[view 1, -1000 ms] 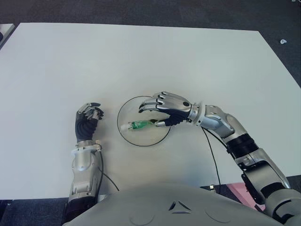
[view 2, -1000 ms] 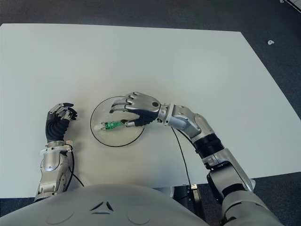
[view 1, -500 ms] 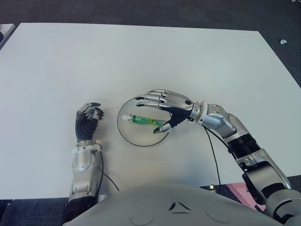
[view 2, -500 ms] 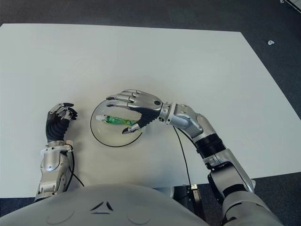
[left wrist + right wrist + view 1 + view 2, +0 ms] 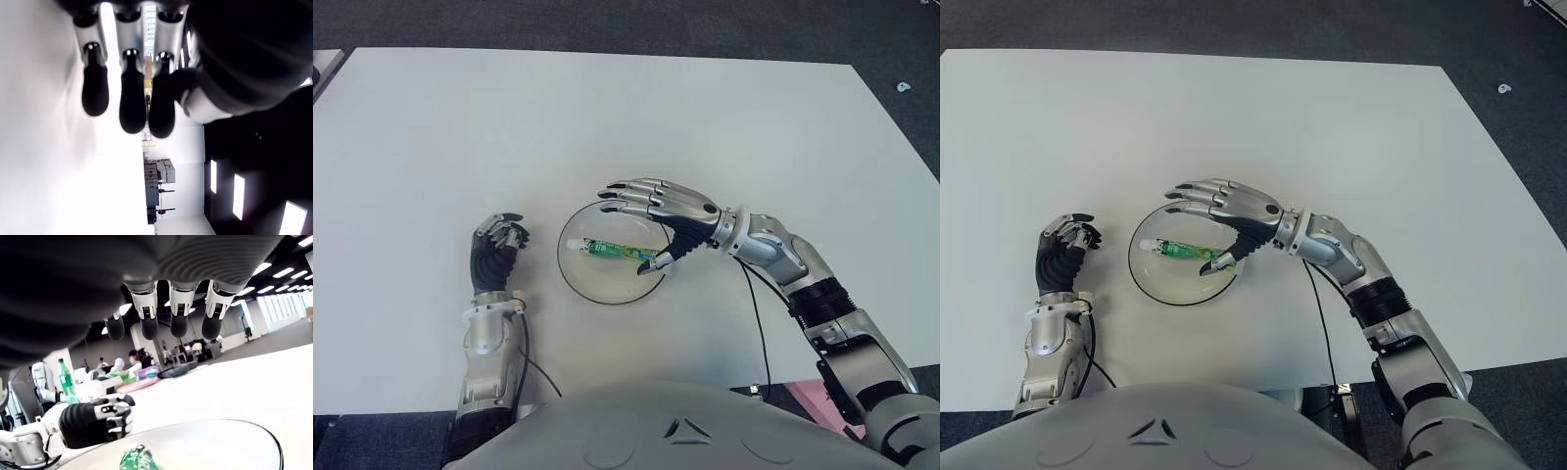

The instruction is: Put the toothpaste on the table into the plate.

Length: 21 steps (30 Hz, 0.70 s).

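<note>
I see the toothpaste (image 5: 614, 250) lying flat inside the plate (image 5: 585, 287) near the middle of the table (image 5: 431, 127). My right hand (image 5: 666, 217) hovers over the plate's right side, fingers spread and holding nothing. My left hand (image 5: 496, 247) shows left of the plate, fingers curled and empty.

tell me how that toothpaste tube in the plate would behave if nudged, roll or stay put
The toothpaste lies flat inside the plate, so it would likely slide rather than tip. Its capped end looks rounder, so it might roll a little there. It looks small and thin, so probably light and somewhat squashy. The right hand hovers over it, fingers spread; the left hand shows left of the plate.
</note>
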Tool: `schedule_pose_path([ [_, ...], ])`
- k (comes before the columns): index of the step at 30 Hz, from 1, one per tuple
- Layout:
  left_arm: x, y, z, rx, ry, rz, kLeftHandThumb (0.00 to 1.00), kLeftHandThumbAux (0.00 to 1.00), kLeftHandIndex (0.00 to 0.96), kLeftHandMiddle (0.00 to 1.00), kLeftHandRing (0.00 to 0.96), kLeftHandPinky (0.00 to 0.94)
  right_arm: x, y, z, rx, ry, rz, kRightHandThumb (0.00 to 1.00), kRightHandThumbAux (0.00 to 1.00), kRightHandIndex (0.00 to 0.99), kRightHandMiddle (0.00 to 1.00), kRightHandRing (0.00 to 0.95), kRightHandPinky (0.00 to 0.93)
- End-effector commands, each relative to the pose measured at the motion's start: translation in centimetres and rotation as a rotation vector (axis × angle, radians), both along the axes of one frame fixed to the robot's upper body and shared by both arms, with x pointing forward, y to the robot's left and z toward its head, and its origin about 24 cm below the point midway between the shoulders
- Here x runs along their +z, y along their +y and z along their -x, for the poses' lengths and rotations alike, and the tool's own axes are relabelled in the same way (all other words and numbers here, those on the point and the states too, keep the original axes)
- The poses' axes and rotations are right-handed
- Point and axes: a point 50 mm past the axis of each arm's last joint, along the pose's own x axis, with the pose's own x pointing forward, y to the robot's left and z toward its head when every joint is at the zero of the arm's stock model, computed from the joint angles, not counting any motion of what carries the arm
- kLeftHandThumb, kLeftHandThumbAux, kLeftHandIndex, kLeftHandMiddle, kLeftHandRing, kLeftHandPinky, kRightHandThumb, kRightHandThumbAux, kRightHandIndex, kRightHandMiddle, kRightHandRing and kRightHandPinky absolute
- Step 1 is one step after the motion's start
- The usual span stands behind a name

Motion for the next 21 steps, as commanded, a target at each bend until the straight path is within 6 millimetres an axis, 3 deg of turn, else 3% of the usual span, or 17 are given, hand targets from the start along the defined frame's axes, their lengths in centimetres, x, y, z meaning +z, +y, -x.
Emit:
schedule_pose_path([
  [1,-1.6,0.0,0.8,0.017,0.092,0.019,0.712,0.713,0.437,0.614,0.602,0.593,-0.2,-1.1,0.4,-0.033,0.032,-0.027,0.033,0.357,0.0,0.0,0.0,0.0],
  [5,-1.6,-0.1,0.8,0.013,0.084,0.028,0.712,0.713,0.437,0.611,0.6,0.59,-0.8,-2.3,0.4,-0.087,0.082,-0.114,0.011,0.426,0.0,0.0,0.0,0.0],
  [9,-1.6,-0.1,0.8,0.009,0.078,0.03,0.712,0.713,0.437,0.609,0.6,0.596,-0.8,-2.2,0.4,-0.108,0.126,-0.198,0.002,0.511,0.0,0.006,0.0,0.0],
  [11,-1.6,-0.1,0.8,0.007,0.076,0.027,0.711,0.712,0.437,0.609,0.6,0.597,-0.9,-2.4,0.4,-0.123,0.213,-0.361,0.001,0.546,0.002,0.033,0.022,0.024],
  [14,-1.6,-0.1,0.8,0.006,0.077,0.025,0.712,0.712,0.437,0.614,0.602,0.595,-1.0,-2.8,0.6,-0.145,0.323,-0.572,0.0,0.752,0.16,0.222,0.202,0.17],
  [15,-1.6,-0.1,0.8,0.006,0.078,0.025,0.712,0.712,0.437,0.615,0.602,0.594,-1.3,-3.0,0.7,-0.161,0.382,-0.64,0.0,0.778,0.183,0.243,0.224,0.188],
  [17,-1.7,0.0,0.7,0.008,0.08,0.025,0.712,0.711,0.437,0.615,0.601,0.592,-2.4,-3.4,0.8,-0.196,0.519,-0.749,0.001,0.89,0.297,0.365,0.367,0.357],
  [21,-1.7,0.0,0.7,0.012,0.088,0.024,0.712,0.711,0.437,0.615,0.598,0.588,-4.8,-3.8,1.0,-0.226,0.739,-0.903,0.009,0.97,0.384,0.469,0.488,0.517],
])
